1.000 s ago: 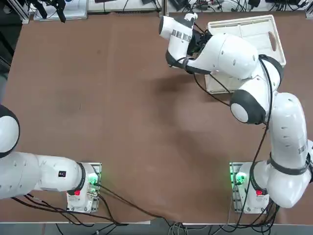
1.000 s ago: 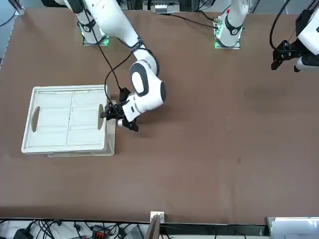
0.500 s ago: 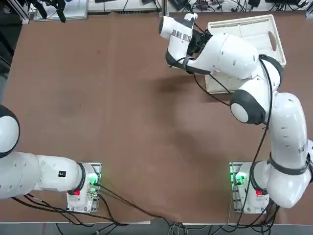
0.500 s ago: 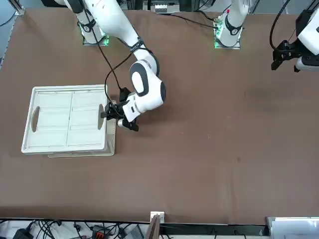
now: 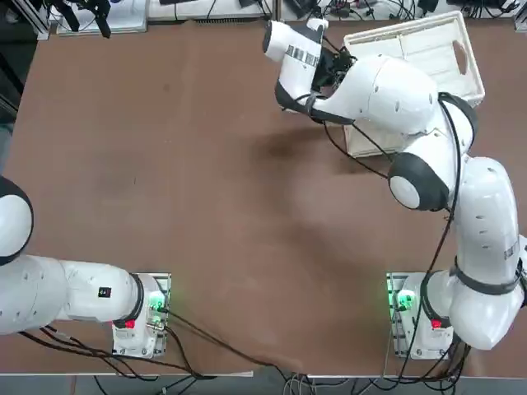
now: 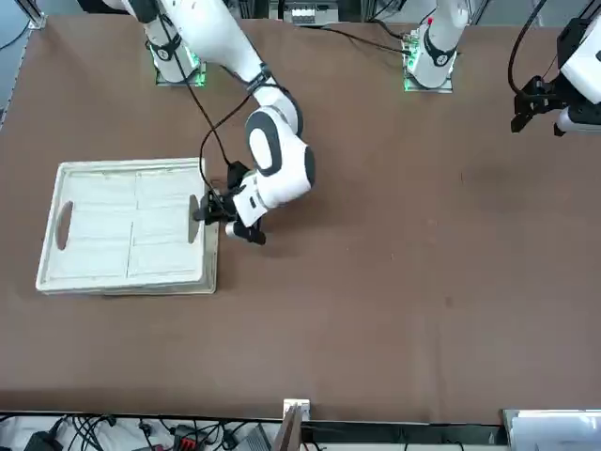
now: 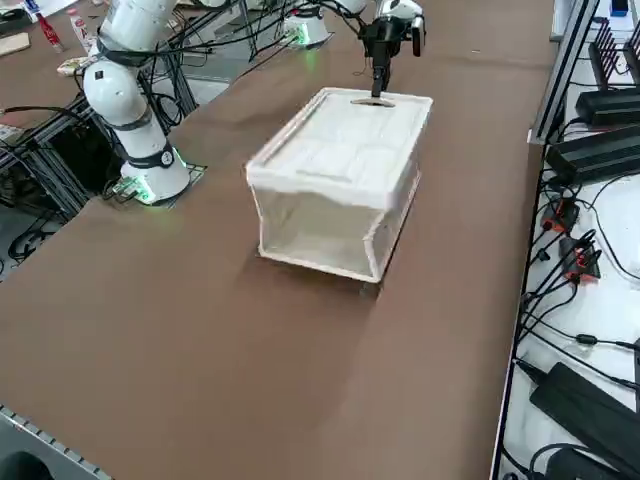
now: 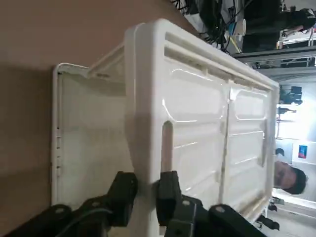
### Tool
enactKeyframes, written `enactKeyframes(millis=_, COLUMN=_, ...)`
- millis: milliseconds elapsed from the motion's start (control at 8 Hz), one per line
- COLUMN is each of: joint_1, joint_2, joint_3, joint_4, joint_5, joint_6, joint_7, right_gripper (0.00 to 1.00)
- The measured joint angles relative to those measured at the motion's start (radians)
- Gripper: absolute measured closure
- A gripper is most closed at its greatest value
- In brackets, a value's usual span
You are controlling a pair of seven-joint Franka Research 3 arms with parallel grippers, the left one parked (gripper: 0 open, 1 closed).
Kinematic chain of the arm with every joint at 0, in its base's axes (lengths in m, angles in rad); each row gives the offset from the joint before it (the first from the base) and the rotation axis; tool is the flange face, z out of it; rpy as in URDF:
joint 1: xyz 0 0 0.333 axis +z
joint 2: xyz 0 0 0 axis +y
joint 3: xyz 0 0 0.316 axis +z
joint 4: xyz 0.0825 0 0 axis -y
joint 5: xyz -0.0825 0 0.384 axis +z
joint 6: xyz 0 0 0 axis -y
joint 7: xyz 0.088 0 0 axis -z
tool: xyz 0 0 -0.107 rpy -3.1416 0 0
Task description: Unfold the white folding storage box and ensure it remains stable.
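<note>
Front view, left to right: the white folding storage box [image 6: 127,227], an off-white rectangular plastic crate with a ribbed rim and oval handle cut-outs, stands near the bench [image 6: 394,282] edge on my right; just beside it is my right pincer [image 6: 212,209], at the rim's short side next to the handle slot.

Wrist view: my fingers [image 8: 168,190] are pinching the thick rim, one on the outer face, one reaching into the oval cut-out [image 8: 167,143].

Right side view: the rim and the folded panels lying in it sit high above the base, with translucent side walls [image 7: 320,232] stretched between them. The box is raised but not opened.

Step in hand, as I judge it: lifting the rim so the walls straighten. The end walls seem to lie folded under the rim, so the crate is probably not yet locked.

Next move, as I judge it: pull straight upward until the side walls are fully taut, keeping the base flat on the bench, then free the end panels. A tilted pull could drag the base or let the frame sag.

Hidden or unclear: my forearm covers the near corner of the box in the top view; whether the hinges have clicked I cannot tell; the base's underside is unseen.
</note>
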State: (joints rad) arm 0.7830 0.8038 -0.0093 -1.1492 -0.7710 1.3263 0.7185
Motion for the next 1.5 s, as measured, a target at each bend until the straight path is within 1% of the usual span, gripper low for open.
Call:
enactKeyframes(millis=250, joint_1=0.018, joint_2=-0.01, joint_3=0.005, joint_4=0.006, joint_5=0.012, joint_6=0.0, joint_7=-0.012, right_gripper=0.74)
enactKeyframes(millis=375, joint_1=0.022, joint_2=-0.017, joint_3=0.005, joint_4=0.015, joint_5=0.012, joint_6=-0.001, joint_7=-0.023, right_gripper=0.84)
enactKeyframes(millis=500, joint_1=0.022, joint_2=-0.023, joint_3=0.005, joint_4=0.018, joint_5=0.012, joint_6=-0.002, joint_7=-0.027, right_gripper=0.97)
enactKeyframes(millis=625, joint_1=0.022, joint_2=-0.024, joint_3=0.005, joint_4=0.018, joint_5=0.012, joint_6=-0.002, joint_7=-0.029, right_gripper=0.99)
enactKeyframes(millis=1250, joint_1=0.021, joint_2=-0.027, joint_3=0.004, joint_4=0.021, joint_5=0.022, joint_6=-0.015, joint_7=-0.056, right_gripper=0.99)
enactKeyframes(millis=1375, joint_1=0.016, joint_2=-0.046, joint_3=-0.002, joint_4=0.028, joint_5=0.059, joint_6=-0.016, joint_7=-0.076, right_gripper=0.99)
enactKeyframes(millis=1500, joint_1=0.002, joint_2=-0.083, joint_3=-0.012, joint_4=0.035, joint_5=0.114, joint_6=-0.017, joint_7=-0.123, right_gripper=0.99)
